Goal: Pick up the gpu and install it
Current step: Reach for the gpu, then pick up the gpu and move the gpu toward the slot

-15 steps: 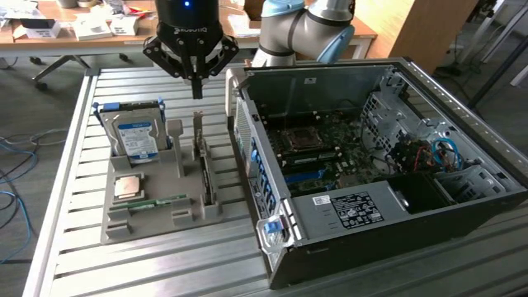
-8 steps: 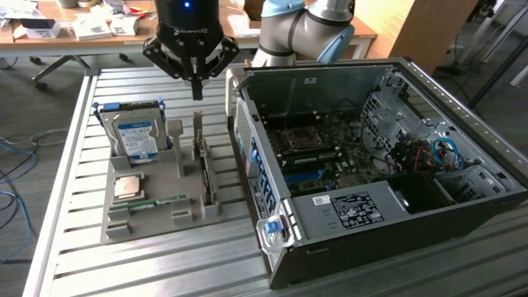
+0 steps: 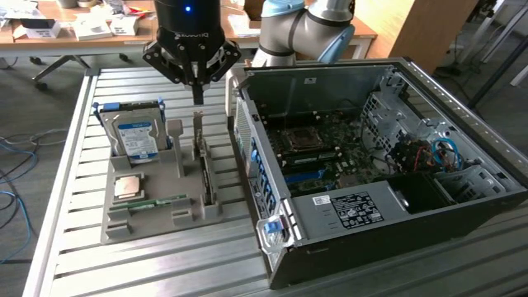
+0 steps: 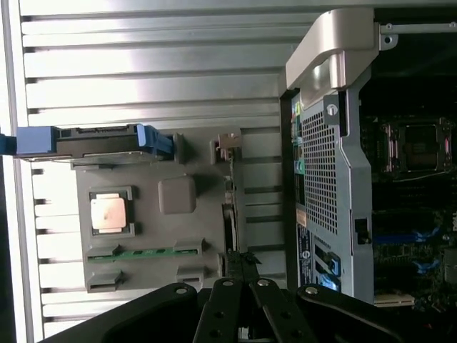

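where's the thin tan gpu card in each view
Exterior view: thin tan gpu card stands on edge in the grey plastic tray, just under the black hand.
Wrist view: edge-on sliver between the tray's square block and the perforated computer case.
Shared landmark: the copper-coloured square chip.

jaws closed | over gpu (image 4: 229, 214) edge-on in grey holder (image 4: 146, 232) | case (image 4: 321, 179) beside
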